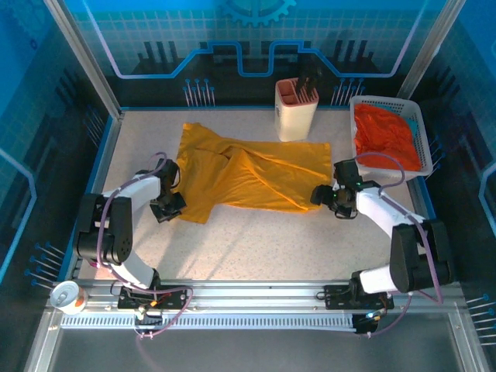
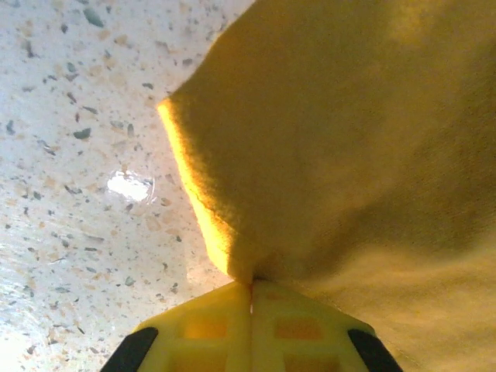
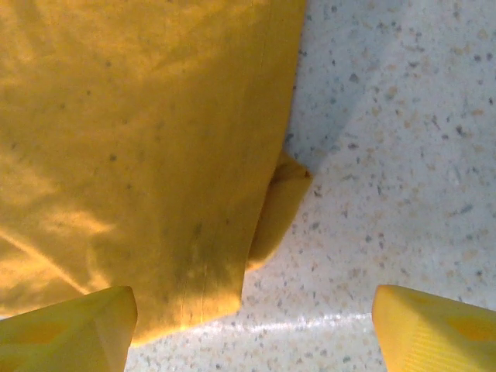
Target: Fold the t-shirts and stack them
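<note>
At the near left corner a small white-and-red round container (image 1: 66,295) sits on the frame rail, beside the left arm's base. The left gripper (image 1: 169,206) is low on the speckled table (image 1: 256,240) at the near left edge of the mustard-yellow t-shirt (image 1: 240,174). In the left wrist view the gripper's (image 2: 250,293) yellow fingers (image 2: 205,329) are pressed together, pinching the shirt's (image 2: 349,155) edge, and the cloth rises from the pinch with a folded rim standing off the tabletop (image 2: 77,155).

The shirt lies spread across the middle of the table, rumpled, with a diagonal crease running through it. Behind its far right part stands the cream holder (image 1: 296,112) with dark utensils, touching or just past the cloth (I cannot tell which).

The right gripper (image 1: 324,195) rests at the shirt's near right corner. In the right wrist view its (image 3: 248,329) fingers (image 3: 70,329) are spread wide, gripping nothing; the shirt's (image 3: 139,139) corner lies between them, nearer the left one, with bare table (image 3: 403,155) toward the right one.

At the far right the white mesh basket (image 1: 384,100) holds the orange-red t-shirt (image 1: 384,136), bunched up inside it.
</note>
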Tool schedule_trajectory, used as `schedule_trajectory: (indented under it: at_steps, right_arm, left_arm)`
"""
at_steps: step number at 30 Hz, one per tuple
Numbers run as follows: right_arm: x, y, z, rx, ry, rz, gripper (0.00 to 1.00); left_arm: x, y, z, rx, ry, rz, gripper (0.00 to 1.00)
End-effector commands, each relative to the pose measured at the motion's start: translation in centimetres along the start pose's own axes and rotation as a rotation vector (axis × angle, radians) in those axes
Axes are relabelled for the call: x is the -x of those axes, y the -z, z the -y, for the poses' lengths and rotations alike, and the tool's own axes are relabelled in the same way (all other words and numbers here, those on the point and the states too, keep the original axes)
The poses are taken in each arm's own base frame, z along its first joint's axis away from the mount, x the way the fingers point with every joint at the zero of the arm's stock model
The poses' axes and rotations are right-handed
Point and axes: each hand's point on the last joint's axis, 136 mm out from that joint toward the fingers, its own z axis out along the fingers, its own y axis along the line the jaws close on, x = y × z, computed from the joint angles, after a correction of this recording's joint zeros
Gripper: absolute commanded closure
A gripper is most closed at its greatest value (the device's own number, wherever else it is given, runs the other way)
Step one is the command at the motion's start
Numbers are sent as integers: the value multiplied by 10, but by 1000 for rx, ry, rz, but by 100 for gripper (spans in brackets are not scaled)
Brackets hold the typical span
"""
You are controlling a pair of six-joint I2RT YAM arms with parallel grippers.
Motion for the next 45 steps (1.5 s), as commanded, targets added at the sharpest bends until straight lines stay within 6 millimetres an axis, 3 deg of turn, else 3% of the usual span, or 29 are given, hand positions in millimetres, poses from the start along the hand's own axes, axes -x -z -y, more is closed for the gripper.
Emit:
schedule_trajectory:
  at_steps: [1, 9, 11, 15, 20, 27, 32, 34, 37, 41, 45]
  right_arm:
    - [21, -1, -1, -36, 29, 29, 20]
    - [26, -10, -1, -46, 15, 17, 21]
    - [26, -12, 0, -53, 15, 16, 21]
    - [47, -2, -9, -65, 49, 57, 20]
    - [68, 11, -16, -84, 79, 102, 19]
    - [71, -9, -3, -67, 11, 35, 20]
    - [72, -22, -14, -39, 57, -4, 27]
    - [76, -18, -32, -31, 144, 5, 28]
    - [77, -9, -77, 4, 288, 21, 22]
    - [70, -7, -156, 172, 429, 30, 18]
    - [53, -19, -230, 252, 569, -28, 18]
  left_arm:
    - [13, 7, 22, -105, -36, 69, 100]
    - [-44, 66, 1, -163, -37, 91, 100]
    - [-61, 69, -5, -166, -26, 81, 100]
    - [-85, 75, 8, -243, -21, 50, 100]
    - [-110, 75, 7, -287, 10, 0, 100]
    - [-141, 101, -22, -296, 57, 7, 100]
    - [-163, 92, -41, -283, 79, -33, 100]
    - [-167, 86, -47, -263, 80, -47, 100]
    - [-169, 83, -41, -282, 80, -59, 100]
    - [-167, 80, -40, -274, 74, -54, 100]
    - [-167, 74, -39, -267, 64, -62, 100]
